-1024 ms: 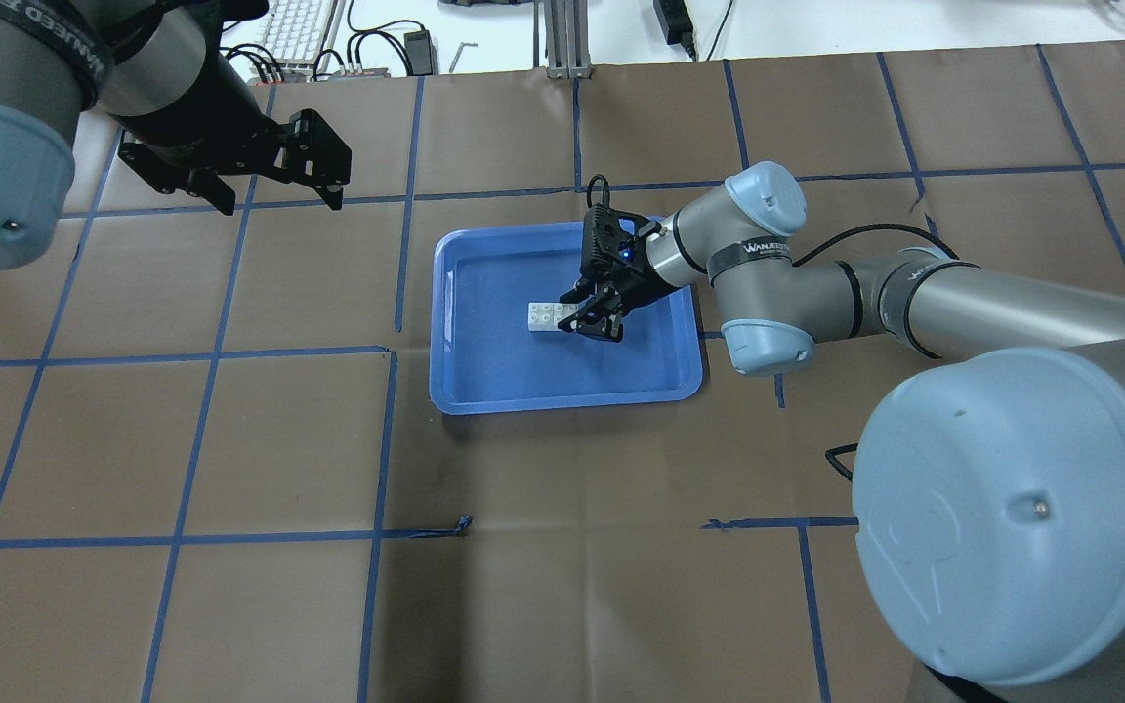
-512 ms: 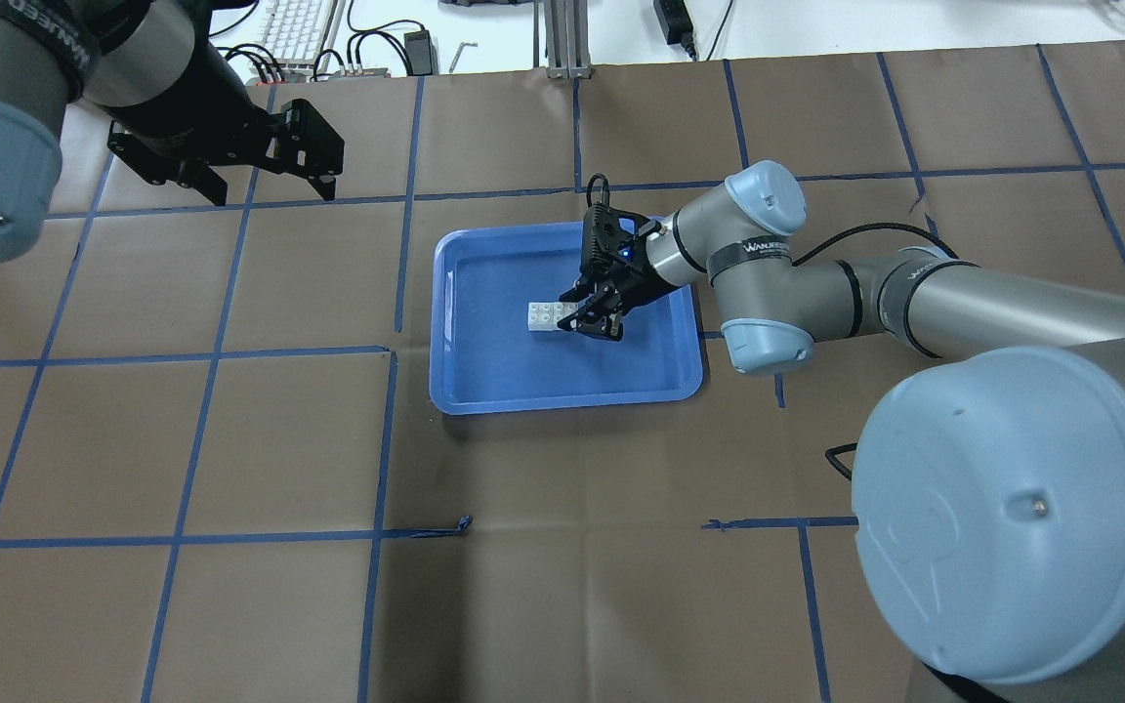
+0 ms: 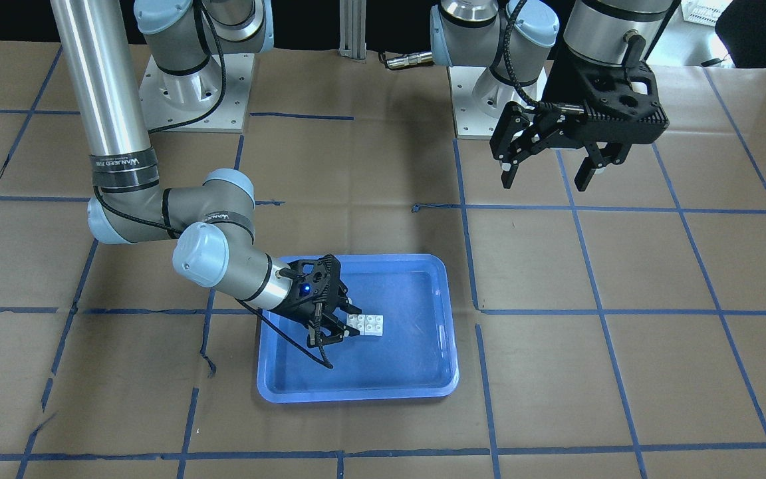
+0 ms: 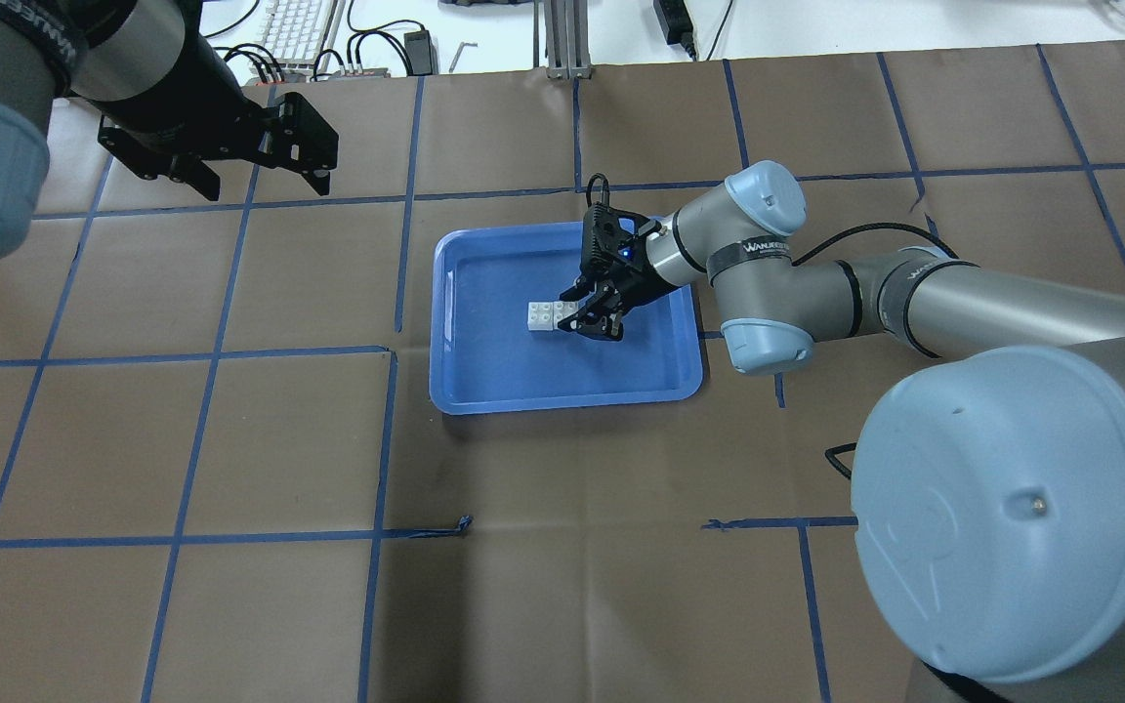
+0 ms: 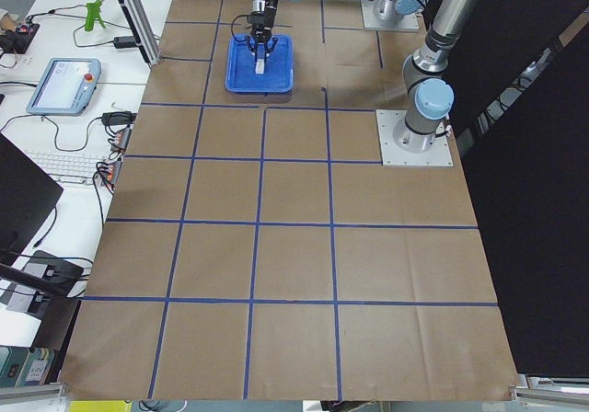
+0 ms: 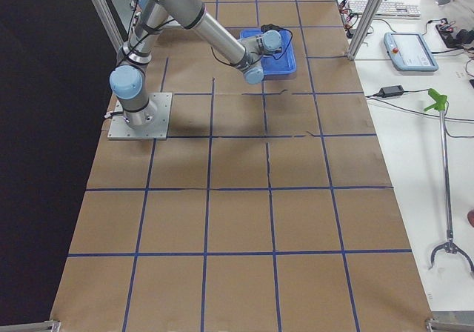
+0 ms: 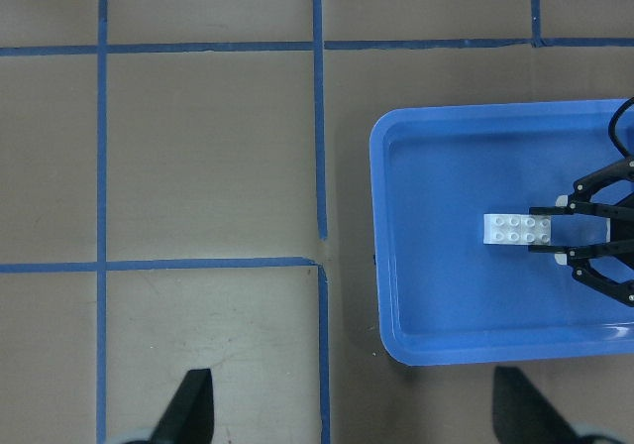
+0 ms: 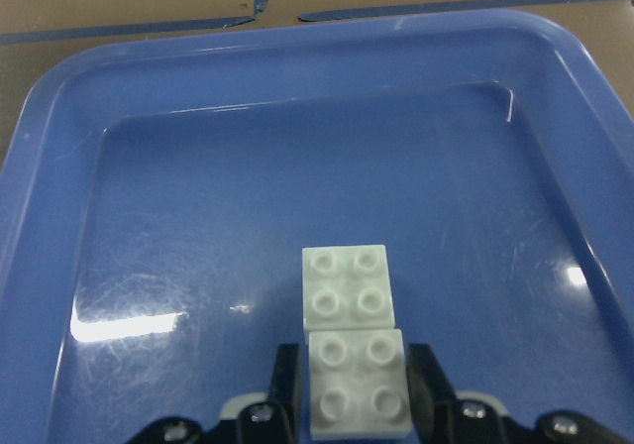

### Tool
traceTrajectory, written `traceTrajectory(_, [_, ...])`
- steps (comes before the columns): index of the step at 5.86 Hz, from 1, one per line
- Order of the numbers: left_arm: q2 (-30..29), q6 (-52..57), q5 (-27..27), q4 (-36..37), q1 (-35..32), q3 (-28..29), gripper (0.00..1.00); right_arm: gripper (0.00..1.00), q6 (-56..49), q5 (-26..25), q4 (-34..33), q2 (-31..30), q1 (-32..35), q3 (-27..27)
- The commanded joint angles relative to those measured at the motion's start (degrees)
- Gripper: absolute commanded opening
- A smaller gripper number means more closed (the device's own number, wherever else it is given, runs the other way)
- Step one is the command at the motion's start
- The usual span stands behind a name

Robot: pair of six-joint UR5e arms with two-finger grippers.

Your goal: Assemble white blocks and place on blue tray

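The two white blocks lie end to end on the floor of the blue tray, studs up. My right gripper is low over the tray, its fingers pressed against both sides of the nearer block; the farther block sticks out free in front. The front view shows the same grip on the blocks. My left gripper is open and empty, raised over the table far to the left of the tray; it also shows in the front view.
The tray sits mid-table on brown paper marked with blue tape lines. The right arm's wrist joints sit just outside the tray's right rim. A keyboard and cables lie beyond the far table edge.
My left gripper has hardly moved, still open. The right gripper and the blocks have not moved.
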Motion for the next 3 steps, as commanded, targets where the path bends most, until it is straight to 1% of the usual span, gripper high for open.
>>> traceTrajectory(1, [0.1,0.0,-0.1,-0.1,0.0,0.0,0.99,0.51,0.1,0.0,0.0,0.0,0.0,-0.1])
traceTrajectory(2, [0.1,0.0,-0.3,0.0,0.0,0.0,0.99,0.62,0.3,0.0,0.0,0.0,0.0,-0.1])
traceTrajectory(3, [0.0,0.0,-0.3,0.0,0.1,0.0,0.99,0.99,2.4,-0.2,0.2,-0.3,-0.1,-0.7])
